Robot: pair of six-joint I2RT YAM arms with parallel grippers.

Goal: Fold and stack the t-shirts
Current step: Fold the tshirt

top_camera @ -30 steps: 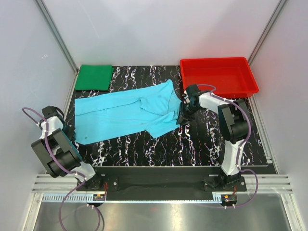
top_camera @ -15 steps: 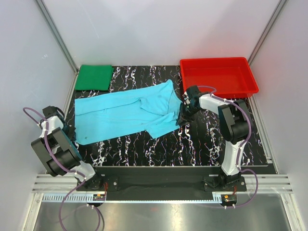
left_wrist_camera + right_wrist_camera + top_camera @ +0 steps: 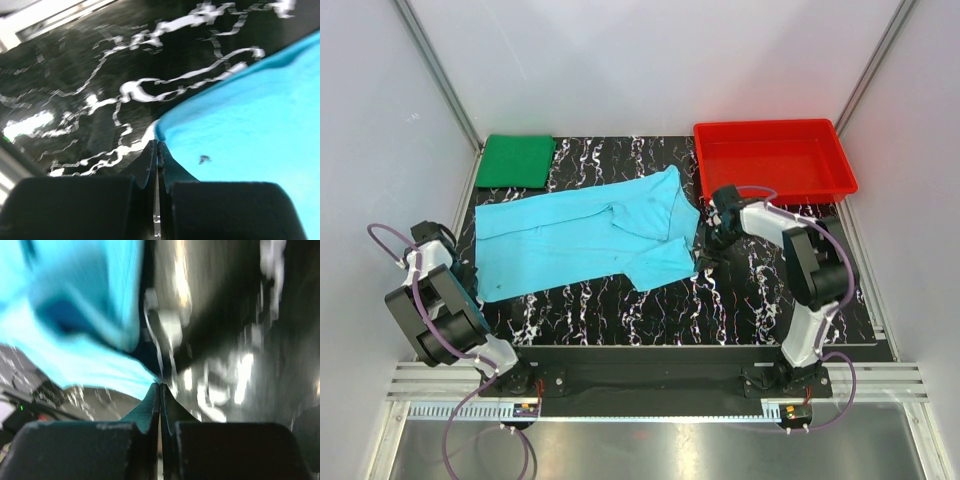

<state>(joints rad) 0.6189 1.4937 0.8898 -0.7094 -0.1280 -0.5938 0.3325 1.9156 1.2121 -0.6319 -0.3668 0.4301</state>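
White walls (image 3: 650, 60) close in a black, white-veined surface (image 3: 740, 300). The cyan t-shirt (image 3: 580, 240) lies across its middle, its far side already folded over, with its long axis running from 9 o'clock to 3 o'clock and the right end tipped slightly up toward 2 o'clock. The green t-shirt (image 3: 518, 160) sits already folded into a neat rectangle in the 11 o'clock corner, just apart from the cyan one. A red tray (image 3: 775, 158) fills the 1 o'clock corner.

The two arms sit at opposite ends of that long axis. The right hand (image 3: 707, 250) is at the cloth's 3 o'clock edge, near its lower corner, so the whole shirt lies toward 9 o'clock from it. Its wrist view is blurred, but the fingers are pressed together and a point of cyan cloth runs down into their tips, which reads as a pinch on the hem. The left hand (image 3: 156, 145) is at the near-left corner, around 8 o'clock. Its fingers are also pressed tight, with the corner of the shirt meeting their tips, so it too seems to have hold of the hem.

By my judgement, the step in hand is the next fold of the cyan shirt, and stacking onto the green one is not yet done. Each arm is nearest its own end, so a lift would need to carry both ends together across the short axis, toward 12 o'clock.
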